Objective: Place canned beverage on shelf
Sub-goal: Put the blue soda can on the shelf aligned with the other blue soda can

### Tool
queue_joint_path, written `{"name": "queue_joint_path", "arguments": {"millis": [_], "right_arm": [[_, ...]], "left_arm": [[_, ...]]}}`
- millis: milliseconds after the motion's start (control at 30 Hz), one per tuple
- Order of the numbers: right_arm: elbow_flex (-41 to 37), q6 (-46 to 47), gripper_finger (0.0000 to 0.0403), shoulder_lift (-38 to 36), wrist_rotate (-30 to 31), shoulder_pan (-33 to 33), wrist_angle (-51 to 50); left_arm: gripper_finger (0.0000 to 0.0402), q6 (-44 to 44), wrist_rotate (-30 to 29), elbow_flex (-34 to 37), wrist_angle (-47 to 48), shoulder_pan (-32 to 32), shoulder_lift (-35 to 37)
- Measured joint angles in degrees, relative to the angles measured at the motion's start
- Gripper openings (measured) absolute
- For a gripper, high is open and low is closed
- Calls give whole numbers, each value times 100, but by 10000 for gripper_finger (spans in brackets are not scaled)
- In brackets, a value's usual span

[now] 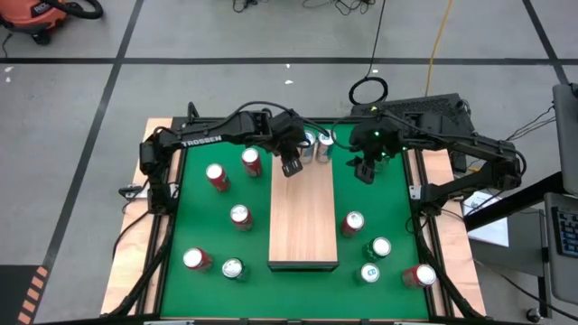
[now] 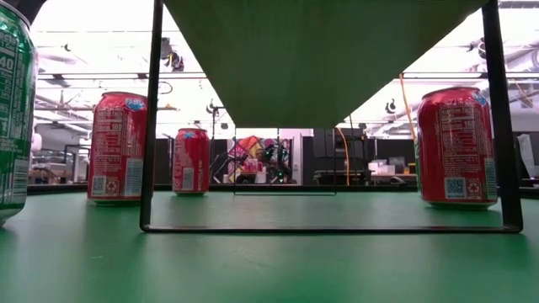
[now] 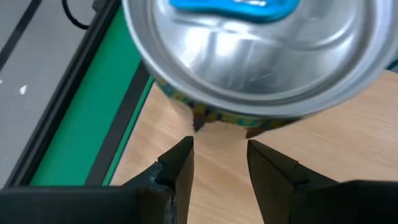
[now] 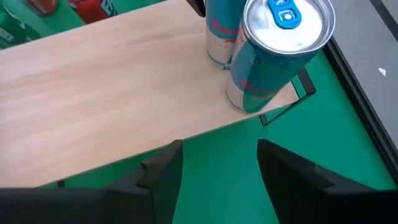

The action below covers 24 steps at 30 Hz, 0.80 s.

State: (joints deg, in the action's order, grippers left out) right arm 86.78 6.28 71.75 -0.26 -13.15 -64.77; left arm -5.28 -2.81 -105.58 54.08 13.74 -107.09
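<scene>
I see most of the shelf [image 1: 303, 221] bare and open from above; only its far end is taken, by two slim cans [image 1: 317, 146] standing side by side, with my left gripper [image 1: 291, 168] just beside them and my right gripper [image 1: 362, 170] off the shelf's far right corner. On the left, the green table [image 1: 262, 271] has red cans [image 1: 240, 217] dotted well apart, with room to pass between them. On the right, four cans [image 1: 380, 248] cluster near the front corner, tighter.
</scene>
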Motion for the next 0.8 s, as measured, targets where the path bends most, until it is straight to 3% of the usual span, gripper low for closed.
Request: {"name": "queue_joint_path", "arguments": {"millis": [800], "right_arm": [[0, -85, 196, -2, -1, 0, 32]], "left_arm": [[141, 151, -69, 0, -165, 11, 0]]}}
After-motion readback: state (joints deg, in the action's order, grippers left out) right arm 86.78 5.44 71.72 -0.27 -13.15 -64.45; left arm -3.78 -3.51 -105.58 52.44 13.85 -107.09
